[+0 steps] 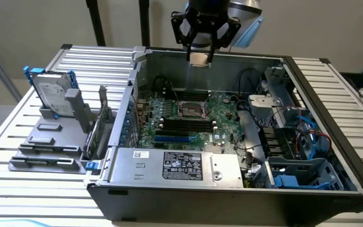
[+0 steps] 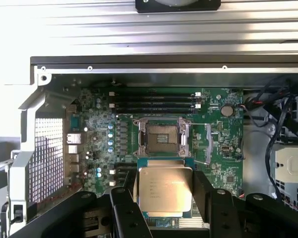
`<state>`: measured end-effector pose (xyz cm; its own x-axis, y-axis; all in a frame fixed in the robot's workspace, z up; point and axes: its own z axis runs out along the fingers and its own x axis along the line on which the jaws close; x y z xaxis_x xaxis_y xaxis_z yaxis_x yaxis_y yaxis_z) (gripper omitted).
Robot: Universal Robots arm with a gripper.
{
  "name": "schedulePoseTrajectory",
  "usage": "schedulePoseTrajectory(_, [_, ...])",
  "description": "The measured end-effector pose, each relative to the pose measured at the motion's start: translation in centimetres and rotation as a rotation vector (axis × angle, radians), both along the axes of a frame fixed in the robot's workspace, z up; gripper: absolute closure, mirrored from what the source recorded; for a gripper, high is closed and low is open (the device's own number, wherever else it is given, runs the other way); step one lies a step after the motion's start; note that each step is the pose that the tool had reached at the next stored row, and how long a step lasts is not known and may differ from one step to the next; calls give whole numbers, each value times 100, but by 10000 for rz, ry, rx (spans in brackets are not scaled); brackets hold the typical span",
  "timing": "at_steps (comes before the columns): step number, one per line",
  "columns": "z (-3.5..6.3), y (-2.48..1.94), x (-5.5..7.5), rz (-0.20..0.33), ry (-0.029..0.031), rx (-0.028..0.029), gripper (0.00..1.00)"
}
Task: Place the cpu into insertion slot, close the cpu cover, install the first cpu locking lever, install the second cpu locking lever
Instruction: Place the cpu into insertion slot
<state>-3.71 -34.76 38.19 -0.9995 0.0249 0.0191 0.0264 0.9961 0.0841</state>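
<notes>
Gripper (image 1: 200,56) with cpu (image 2: 165,192) above insertion slot (image 2: 161,138)

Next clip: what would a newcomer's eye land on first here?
The open computer case on the slatted table draws the eye, its green board exposed. Above it the hand grips the cpu, a pale square chip, with the insertion slot below at the board's middle.

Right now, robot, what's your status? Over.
Fingers clamped on the cpu. Cpu hanging above the insertion slot, not in yet. Nothing between them.

Green circuit board (image 2: 102,134); silver-beige cpu (image 2: 165,191); black insertion slot (image 2: 161,138), silver rim.
</notes>
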Motion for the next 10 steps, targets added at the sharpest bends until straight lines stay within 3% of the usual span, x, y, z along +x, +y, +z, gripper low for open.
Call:
schedulePoseTrajectory(5, [-72, 148, 1, 0, 0, -97, 46])
schedulePoseTrajectory(10, [-163, 195, 10, 1, 0, -163, 46])
